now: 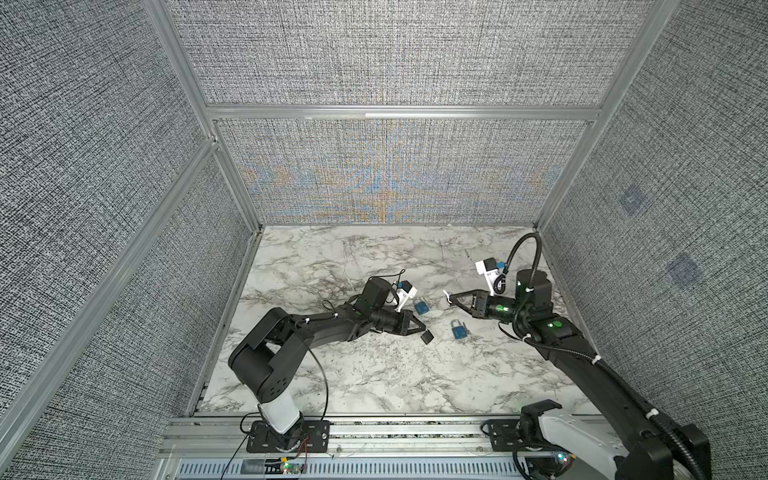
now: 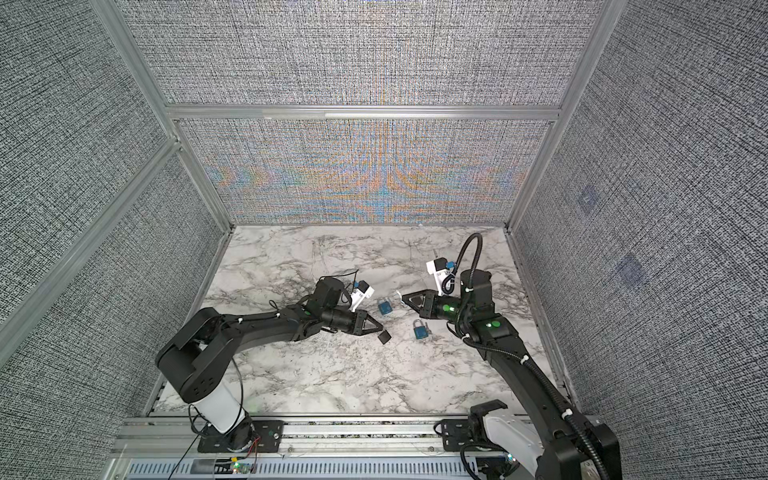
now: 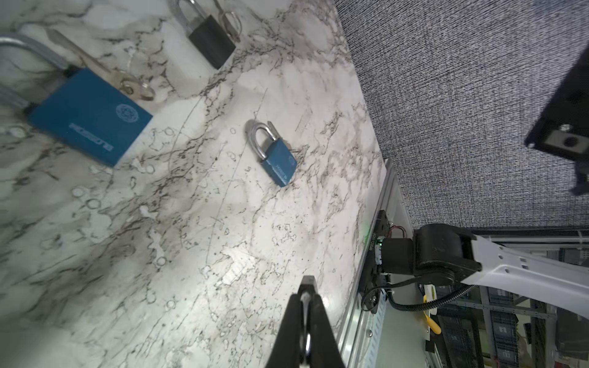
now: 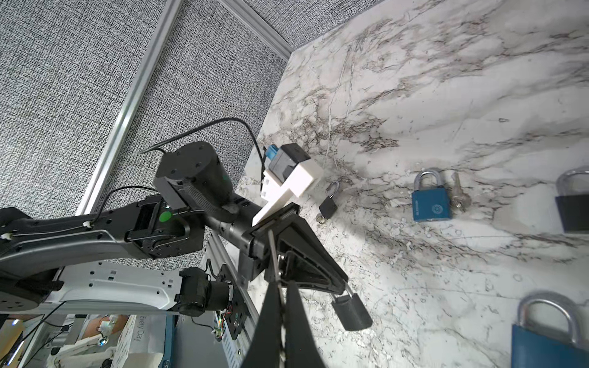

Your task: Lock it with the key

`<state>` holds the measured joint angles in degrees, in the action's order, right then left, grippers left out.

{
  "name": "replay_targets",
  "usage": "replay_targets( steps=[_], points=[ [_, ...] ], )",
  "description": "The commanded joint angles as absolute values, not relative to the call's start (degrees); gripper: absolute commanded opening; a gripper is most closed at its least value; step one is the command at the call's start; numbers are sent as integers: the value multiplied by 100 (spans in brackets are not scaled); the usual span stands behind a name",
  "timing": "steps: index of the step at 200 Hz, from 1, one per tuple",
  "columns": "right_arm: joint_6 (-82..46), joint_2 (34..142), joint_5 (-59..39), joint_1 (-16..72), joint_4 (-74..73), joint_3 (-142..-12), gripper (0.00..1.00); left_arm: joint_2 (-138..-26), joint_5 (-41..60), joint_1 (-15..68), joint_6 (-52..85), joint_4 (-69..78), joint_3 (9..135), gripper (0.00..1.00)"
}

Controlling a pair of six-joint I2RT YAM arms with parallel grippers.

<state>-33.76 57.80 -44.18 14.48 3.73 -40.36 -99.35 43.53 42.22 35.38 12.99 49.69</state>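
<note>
while both arms reached toward the middle of the marble tabletop (image 1: pixel 374 374), the left gripper (image 1: pixel 423 331) was clamped tight on the steel shackle of the black padlock (image 1: pixel 427 337). the padlock's body hung tilted below the fingertips; whether it touched the marble could not be told. the right gripper (image 1: pixel 448 296) was closed on the key (image 4: pixel 273 255), a thin metal blade that stuck out past its fingertips and was seen edge-on in the right wrist view. in both top views the two grippers pointed at each other but stood apart, and the key and the held padlock were not touching.

a far blue padlock (image 1: pixel 421 307) lay flat just behind the gap between the grippers, with a loose key (image 4: pixel 459 197) right beside its body. a near blue padlock (image 1: pixel 458 330) lay closer to the front edge, just in front of the right gripper. in the left wrist view a second black lock (image 3: pixel 210 41) lay on the marble with another key next to it. in the right wrist view a small black lock (image 4: pixel 328 204) lay near the left arm's camera mount.
</note>
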Motion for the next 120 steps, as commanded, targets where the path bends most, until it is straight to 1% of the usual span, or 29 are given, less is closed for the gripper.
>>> replay_targets(
  steps=[1,39,99,106,120],
  points=[
    [-3373,5684,-4303,1442,472,-4004,0,-10187,4412,4286,3376,1102,5117,0],
    [-3398,5568,-4236,1447,535,-3955,0,-10659,4465,4456,3357,983,5335,0],
    [-3380,5561,-4175,1443,599,-3958,0,-11060,4213,4504,3299,618,5593,0],
    [-3377,5569,-4167,1448,628,-3978,0,-11066,4172,4502,3280,570,5613,4],
    [-3358,5572,-4140,1447,676,-4001,0,-11105,4091,4501,3256,494,5668,15]
  ],
)
